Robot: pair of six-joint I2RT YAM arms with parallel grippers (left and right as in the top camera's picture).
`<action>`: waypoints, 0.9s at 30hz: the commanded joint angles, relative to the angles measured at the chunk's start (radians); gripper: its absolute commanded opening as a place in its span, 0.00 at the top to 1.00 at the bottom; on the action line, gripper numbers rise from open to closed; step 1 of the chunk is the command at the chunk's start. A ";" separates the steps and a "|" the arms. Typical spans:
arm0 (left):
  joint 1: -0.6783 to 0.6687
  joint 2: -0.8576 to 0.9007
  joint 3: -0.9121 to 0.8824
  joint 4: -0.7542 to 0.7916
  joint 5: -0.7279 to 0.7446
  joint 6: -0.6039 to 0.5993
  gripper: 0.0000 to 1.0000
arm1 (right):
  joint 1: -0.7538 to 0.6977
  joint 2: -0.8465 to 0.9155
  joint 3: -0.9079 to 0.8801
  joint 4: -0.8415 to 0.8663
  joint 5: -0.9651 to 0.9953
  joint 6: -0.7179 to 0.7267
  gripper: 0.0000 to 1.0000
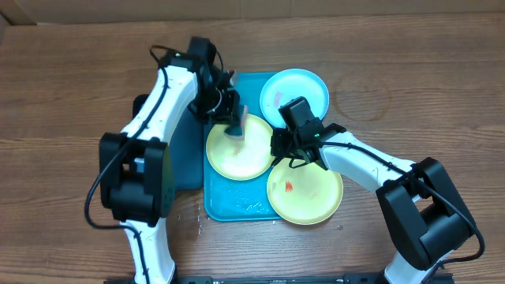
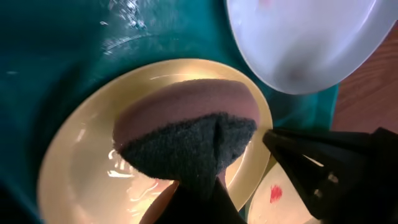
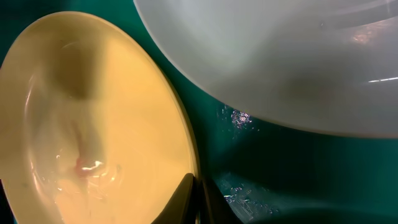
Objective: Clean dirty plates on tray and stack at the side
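Note:
My left gripper (image 1: 230, 117) is shut on a dark scouring sponge (image 2: 186, 134) and holds it above the yellow-green plate (image 1: 237, 154) on the turquoise tray (image 1: 237, 207). My right gripper (image 1: 278, 147) is shut on that plate's right rim; in the right wrist view its fingers (image 3: 186, 199) pinch the rim of the plate (image 3: 93, 124), which has a wet sheen. A second yellow-green plate (image 1: 309, 196) with a red smear (image 1: 289, 186) overhangs the tray's right edge. The light blue plate (image 1: 293, 93) lies at the tray's far right corner.
A dark navy tray (image 1: 186, 158) lies left of the turquoise one, partly under my left arm. Wet droplets (image 1: 248, 205) glisten on the turquoise tray's near part. Brown wooden table (image 1: 410, 102) surrounds the trays.

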 commanded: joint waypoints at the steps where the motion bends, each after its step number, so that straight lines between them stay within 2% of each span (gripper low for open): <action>1: -0.028 -0.053 0.022 -0.035 -0.129 -0.040 0.96 | 0.005 0.011 -0.004 0.011 -0.010 0.000 0.94; 6: -0.076 -0.048 -0.047 -0.043 -0.261 -0.090 0.96 | 0.005 0.011 -0.004 0.012 -0.009 0.000 0.94; 12: -0.106 -0.048 -0.199 0.058 -0.364 -0.172 0.96 | 0.005 0.011 -0.004 0.013 -0.010 0.000 0.94; 18: -0.100 -0.048 -0.274 0.119 -0.402 -0.201 0.96 | 0.005 0.011 -0.004 0.013 -0.010 0.000 0.94; 22: -0.098 -0.048 -0.293 0.140 -0.369 -0.207 0.96 | 0.005 0.011 -0.004 0.013 -0.010 0.000 0.94; 27: -0.109 -0.048 -0.346 0.210 -0.218 -0.206 0.96 | 0.005 0.011 -0.004 0.013 -0.010 0.000 0.94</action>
